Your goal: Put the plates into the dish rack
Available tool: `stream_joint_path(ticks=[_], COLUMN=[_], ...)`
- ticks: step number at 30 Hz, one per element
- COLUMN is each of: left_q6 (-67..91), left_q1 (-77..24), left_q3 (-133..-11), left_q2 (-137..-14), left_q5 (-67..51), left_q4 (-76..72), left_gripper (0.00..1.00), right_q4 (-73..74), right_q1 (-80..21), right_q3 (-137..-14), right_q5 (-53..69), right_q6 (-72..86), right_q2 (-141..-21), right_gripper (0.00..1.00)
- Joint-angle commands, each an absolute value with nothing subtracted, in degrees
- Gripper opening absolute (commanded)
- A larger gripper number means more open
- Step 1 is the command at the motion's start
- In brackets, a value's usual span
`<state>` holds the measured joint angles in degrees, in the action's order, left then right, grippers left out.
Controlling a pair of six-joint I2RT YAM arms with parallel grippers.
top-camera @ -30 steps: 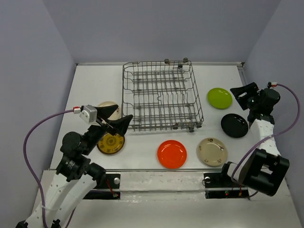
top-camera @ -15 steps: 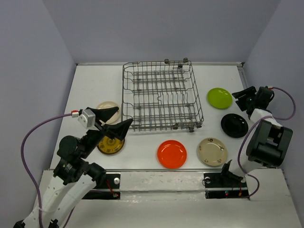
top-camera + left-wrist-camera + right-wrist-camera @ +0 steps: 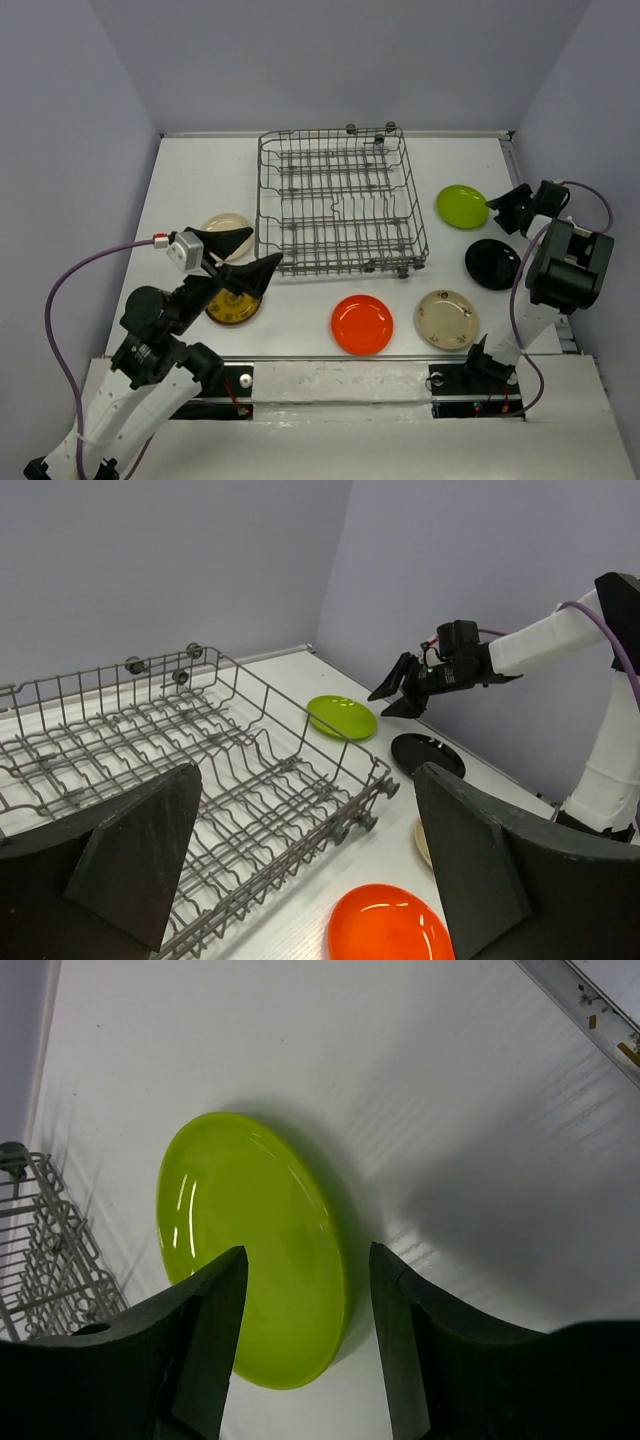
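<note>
The grey wire dish rack (image 3: 340, 200) stands at the back middle and holds no plates; it also shows in the left wrist view (image 3: 180, 750). The lime green plate (image 3: 462, 206) lies right of it. My right gripper (image 3: 505, 210) is open, jaws astride the green plate's (image 3: 255, 1245) right rim, just above it. The black plate (image 3: 492, 264), beige plate (image 3: 446, 319) and orange-red plate (image 3: 362, 324) lie flat in front. My left gripper (image 3: 245, 255) is open and empty, held above the dark yellow patterned plate (image 3: 232, 303). The cream plate (image 3: 225, 224) lies left of the rack.
Grey walls close in the table on the left, back and right. A metal rail (image 3: 585, 1005) runs along the table's right edge near the green plate. The right arm's base (image 3: 480, 365) stands beside the beige plate.
My right gripper has lowered to the green plate's right rim. My left gripper has shifted slightly toward the near side.
</note>
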<state>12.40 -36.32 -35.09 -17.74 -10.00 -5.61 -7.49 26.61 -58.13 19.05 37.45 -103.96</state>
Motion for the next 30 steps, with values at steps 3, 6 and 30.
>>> stream_joint_path(ticks=[3, 6, 30], left_q6=[10.99, 11.07, 11.6], left_q1=[-36.56, -36.56, -36.48], left_q3=[-37.79, -37.88, -37.62], left_q2=[-16.7, -16.96, -18.81], left_q5=[-9.14, -9.05, -6.07], left_q4=[-7.12, -7.12, -6.86], left_gripper=[0.99, 0.99, 0.99], right_q4=[-6.95, -6.5, -2.65], right_q1=[26.89, 26.89, 19.7], right_q3=[-60.47, -60.73, -63.18], right_q5=[19.51, 20.21, -2.94], right_q6=[35.16, 34.98, 35.26], right_q2=[-107.66, -109.94, -90.46], right_gripper=[0.55, 0.51, 0.07])
